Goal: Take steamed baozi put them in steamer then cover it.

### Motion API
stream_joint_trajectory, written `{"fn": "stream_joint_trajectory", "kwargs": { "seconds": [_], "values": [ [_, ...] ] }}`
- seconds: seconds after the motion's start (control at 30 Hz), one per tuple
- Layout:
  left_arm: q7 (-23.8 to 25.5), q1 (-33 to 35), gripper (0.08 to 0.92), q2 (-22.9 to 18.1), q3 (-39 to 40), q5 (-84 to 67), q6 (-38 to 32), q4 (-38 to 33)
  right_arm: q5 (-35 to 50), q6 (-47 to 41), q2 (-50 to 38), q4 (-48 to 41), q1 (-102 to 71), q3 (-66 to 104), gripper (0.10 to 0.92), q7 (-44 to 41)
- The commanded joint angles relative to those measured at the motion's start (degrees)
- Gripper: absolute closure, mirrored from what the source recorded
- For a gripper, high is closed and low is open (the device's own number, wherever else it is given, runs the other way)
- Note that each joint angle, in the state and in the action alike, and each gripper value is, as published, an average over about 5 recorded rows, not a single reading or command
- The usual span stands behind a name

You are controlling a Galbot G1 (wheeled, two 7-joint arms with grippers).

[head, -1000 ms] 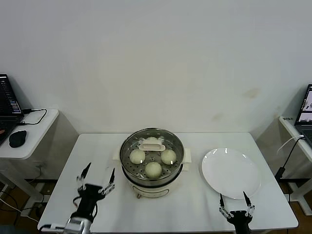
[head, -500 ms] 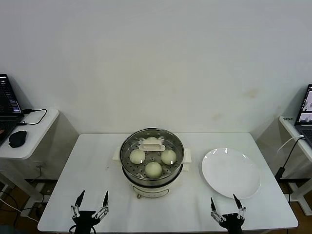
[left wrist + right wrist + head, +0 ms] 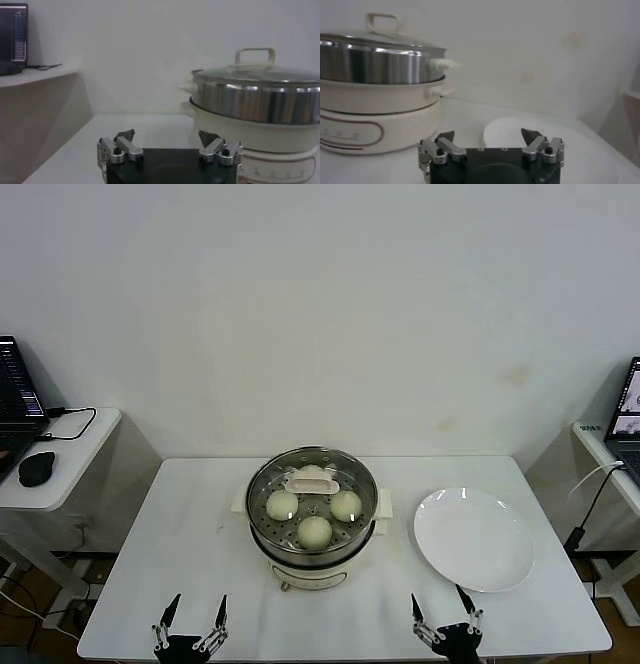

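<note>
White table fills lower frame. Steamer at centre, glass cover seated on it, four baozi inside. Plate right, bare. Left gripper and right gripper at bottom edge, both spread wide, holding nothing.

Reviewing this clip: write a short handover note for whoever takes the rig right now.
Left gripper: open, empty, at the table's near edge, left of the steamer.
Right gripper: open, empty, at the near edge, near the white plate.
Baozi: in the steamer; three show clearly, a fourth partly behind the handle.
Cover: on the steamer.
Done: loading, covering. Left: nothing visible; plate is bare.
</note>
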Motion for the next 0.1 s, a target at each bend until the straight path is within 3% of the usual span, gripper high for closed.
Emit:
{"fn": "stream_joint_trajectory", "kwargs": {
  "seconds": [0.03, 0.1],
  "values": [
    [0.39, 0.79, 0.177, -0.11, 0.58, -0.11, -1.31, 1.38, -0.33, -2.55, -0.14, 1.09, -0.55, -1.43, 0.203, -0.54],
    [0.47, 0.76, 0.177, -0.09, 0.66, -0.05, -1.37, 1.51, -0.42, -2.57, -0.17, 1.15, -0.64, -1.45, 0.203, -0.53]
  ]
}}
